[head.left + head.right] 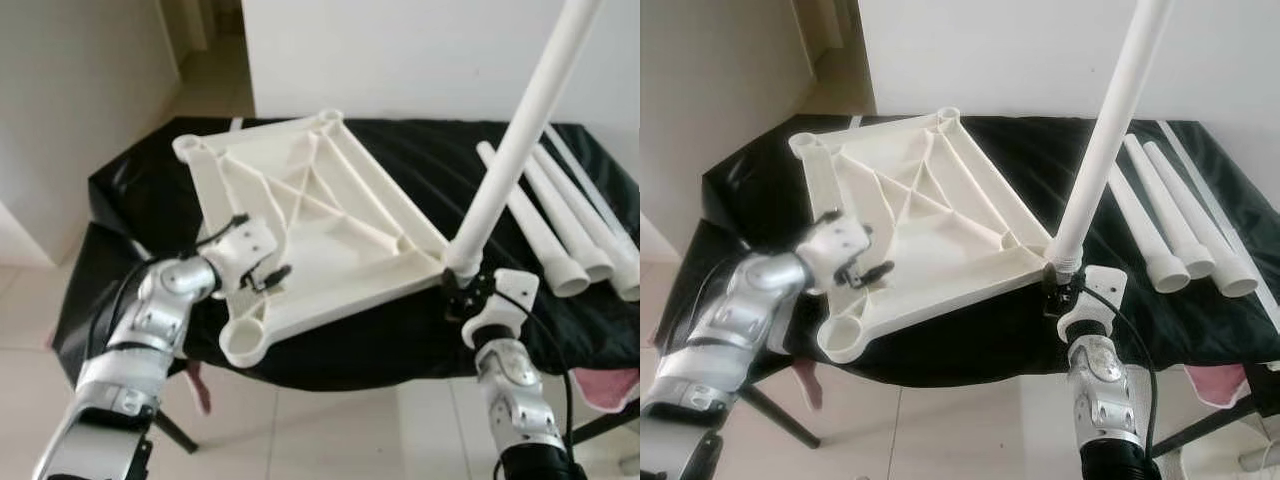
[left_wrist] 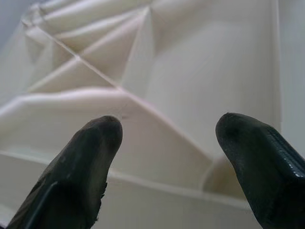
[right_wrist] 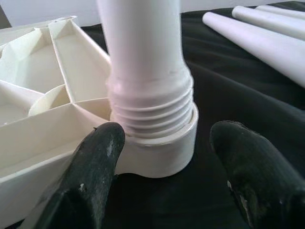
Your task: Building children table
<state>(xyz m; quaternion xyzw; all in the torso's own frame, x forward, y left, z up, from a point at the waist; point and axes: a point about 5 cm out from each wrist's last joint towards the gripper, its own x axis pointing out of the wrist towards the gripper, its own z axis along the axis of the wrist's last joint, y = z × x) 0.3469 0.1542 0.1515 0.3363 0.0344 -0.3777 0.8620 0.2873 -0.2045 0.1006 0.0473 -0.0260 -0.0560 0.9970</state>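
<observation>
R gripper (image 3: 162, 157) nearest: fingers apart, either side of the socket holding the upright leg (image 1: 520, 140), gripping nothing. Wrist view shows leg's threads partly exposed above socket; head views don't. L gripper (image 1: 270, 275) spread open over tabletop (image 1: 320, 220), upside down on black cloth (image 1: 430, 160). Spare legs (image 1: 560, 220) to the R; leg's top cut off.

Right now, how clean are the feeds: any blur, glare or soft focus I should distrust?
Eye views: slightly soft, bright wall washes out the upright leg; black cloth shows sheen. Left wrist view: fingers fairly sharp, white tabletop ribs blurred, low contrast. Right wrist view: leg threads in the corner socket sharp, fingers soft.
</observation>
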